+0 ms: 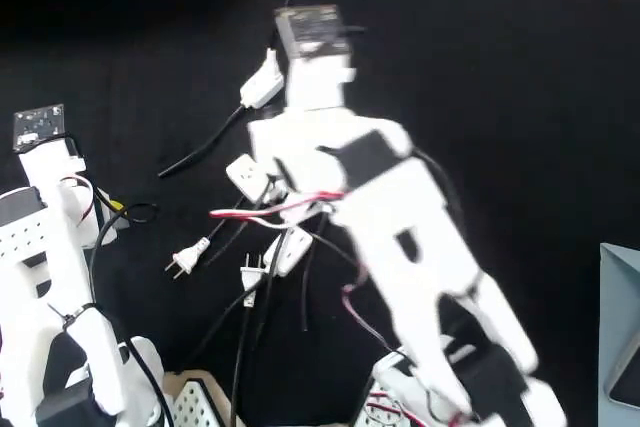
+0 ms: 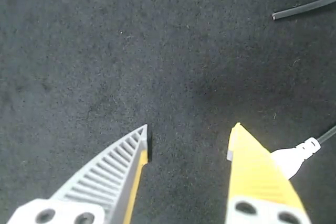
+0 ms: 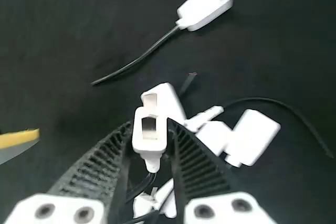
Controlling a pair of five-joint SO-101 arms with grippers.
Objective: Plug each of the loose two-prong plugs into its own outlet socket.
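Gripping white connector (image 3: 149, 129) tight in right fingers (image 3: 202, 163); holding left fingers (image 2: 257, 171) apart over bench (image 2: 105, 51); spotting 2 loose plugs (image 1: 188, 259) (image 1: 251, 272), unplugged.

A socket (image 3: 150, 129) sits between the fingers of my right gripper (image 3: 151, 127), with a second socket (image 3: 252, 136) just beside it, maybe touching. On the table (image 1: 520, 97), a plug (image 1: 188, 259) and another plug (image 1: 250, 272) lie side by side in front of them, and a third socket (image 1: 262, 82) lies farther back.
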